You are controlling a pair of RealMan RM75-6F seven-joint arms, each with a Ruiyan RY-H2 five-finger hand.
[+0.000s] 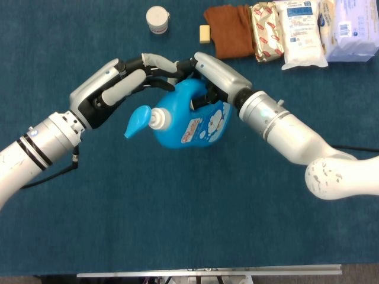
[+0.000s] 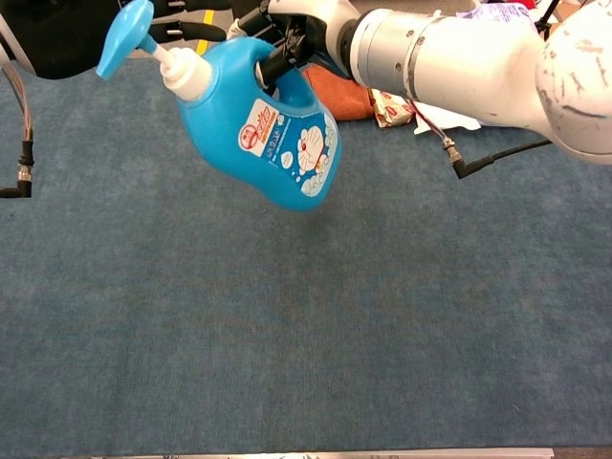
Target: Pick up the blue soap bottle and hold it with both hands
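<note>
The blue soap bottle [image 1: 198,123] hangs tilted above the blue cloth, its pump head [image 1: 137,120] swung down to the left. My right hand [image 1: 208,76] grips the bottle's handle from the right. My left hand [image 1: 123,86] lies above the bottle with its fingers stretched out over the top, off the pump neck and holding nothing. In the chest view the bottle [image 2: 270,134] leans with its pump [image 2: 124,34] pointing up left, and the right hand [image 2: 298,27] holds the handle. The dark palm and fingers of the left hand [image 2: 187,8] show at the top left.
Along the far edge sit a white jar [image 1: 157,19], a small yellow block [image 1: 205,34], a folded brown cloth [image 1: 230,29] and several wrapped packets [image 1: 302,32]. A cable [image 2: 478,163] trails off the right arm. The table's front edge [image 1: 207,273] runs along the bottom.
</note>
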